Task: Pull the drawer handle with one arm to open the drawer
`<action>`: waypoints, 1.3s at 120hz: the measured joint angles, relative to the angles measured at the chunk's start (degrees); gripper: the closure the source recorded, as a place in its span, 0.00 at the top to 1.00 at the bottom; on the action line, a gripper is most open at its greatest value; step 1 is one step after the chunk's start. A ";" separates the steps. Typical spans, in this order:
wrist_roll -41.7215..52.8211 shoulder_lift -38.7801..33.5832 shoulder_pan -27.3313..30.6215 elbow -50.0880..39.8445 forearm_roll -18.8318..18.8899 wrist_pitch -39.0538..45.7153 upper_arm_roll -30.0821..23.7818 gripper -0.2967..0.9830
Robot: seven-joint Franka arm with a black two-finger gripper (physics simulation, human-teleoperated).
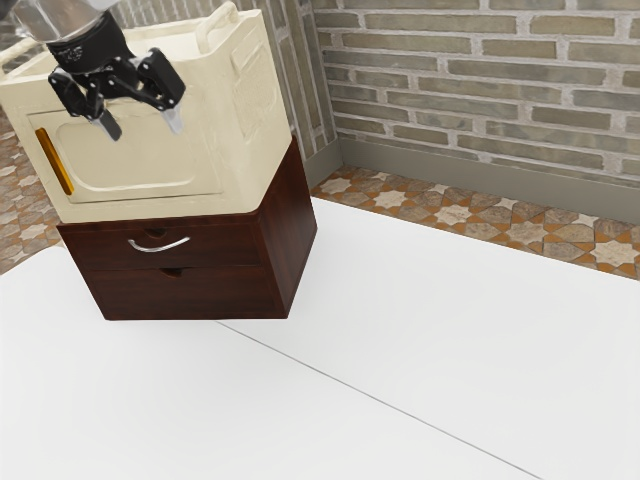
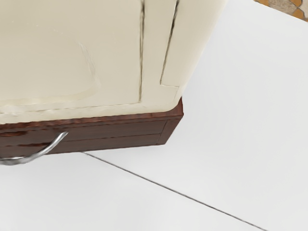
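Up above the silver handle [image 1: 160,247], your gripper [image 1: 143,127] tips down, fingers spread apart, near the cream box [image 1: 245,95] on the brown drawers [image 1: 220,292].

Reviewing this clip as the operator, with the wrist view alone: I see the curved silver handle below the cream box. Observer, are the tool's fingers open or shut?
Observer: Open; the exterior view shows the tool with its fingers spread apart.

Operator: Is it at the handle?

Observer: No, it hangs well above the handle, level with the front of the cream box, and does not touch the handle.

Operator: Which drawer does that handle belong to?

Observer: The upper drawer; the lower drawer has no handle, just a notch at its top edge.
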 joint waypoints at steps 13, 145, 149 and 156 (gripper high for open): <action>9.87 -4.61 4.29 0.86 0.41 -2.12 6.84 0.77; 90.88 -22.15 -3.11 -45.23 -5.38 28.35 20.50 0.67; 92.37 -22.38 -4.33 -46.01 -5.94 29.66 20.48 0.66; 94.77 -22.27 -5.50 -46.60 -6.86 31.65 20.46 0.65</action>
